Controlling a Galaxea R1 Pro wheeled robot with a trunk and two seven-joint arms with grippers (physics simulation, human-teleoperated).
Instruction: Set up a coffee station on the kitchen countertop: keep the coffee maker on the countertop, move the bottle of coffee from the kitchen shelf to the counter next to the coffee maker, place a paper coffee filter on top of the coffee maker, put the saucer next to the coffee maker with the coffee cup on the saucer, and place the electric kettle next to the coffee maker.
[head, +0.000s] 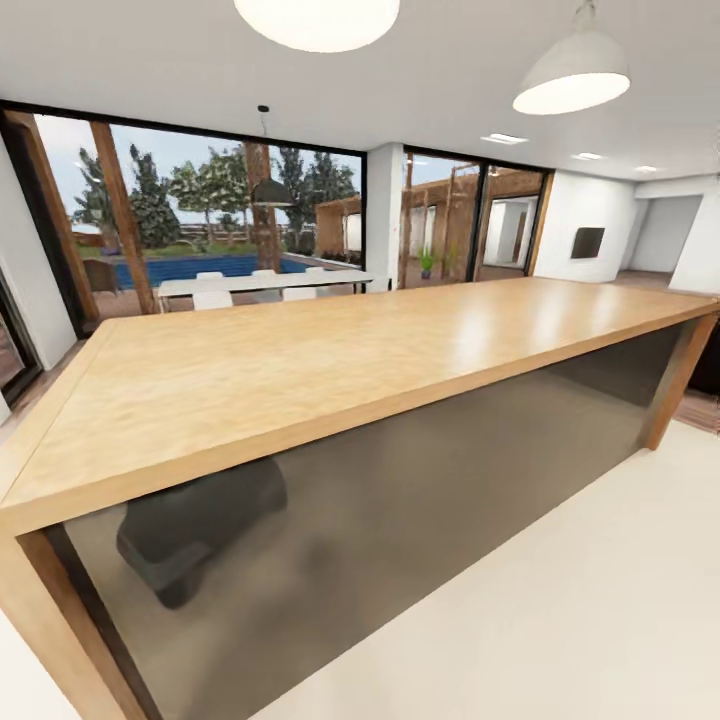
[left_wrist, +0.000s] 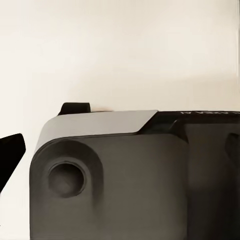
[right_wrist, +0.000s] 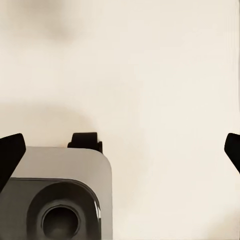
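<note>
None of the coffee things, nor the counter they belong on, lies before the robot; it faces a big wooden island (head: 300, 370) that spans the frame from lower left almost to the right edge, so the robot is judged to be on its way, with every placement step still ahead.

In the right wrist view, the right gripper (right_wrist: 122, 150) hangs over pale floor (right_wrist: 150, 75), its dark fingertips (right_wrist: 10, 152) at opposite edges of the picture, so it is spread wide and carrying nothing. In the left wrist view, one dark fingertip (left_wrist: 11, 155) juts in at the left edge over the same pale floor; its partner is hidden against the robot's dark grey base (left_wrist: 130, 180), so whether that gripper is spread or pressed together cannot be told. Both arms seem tucked low beside the body, a sensible carry for driving.

The island's near edge runs diagonally, with a wooden leg (head: 50, 620) at lower left and another (head: 680, 380) at right. Under the top, a glossy dark panel (head: 400, 500) mirrors a blurred dark shape. Open pale floor (head: 560, 620) fills the lower right, the free lane for turning. Behind, large windows (head: 200, 220) show a pool and a white dining table (head: 260, 283); two lamps (head: 572, 75) hang at the top.
</note>
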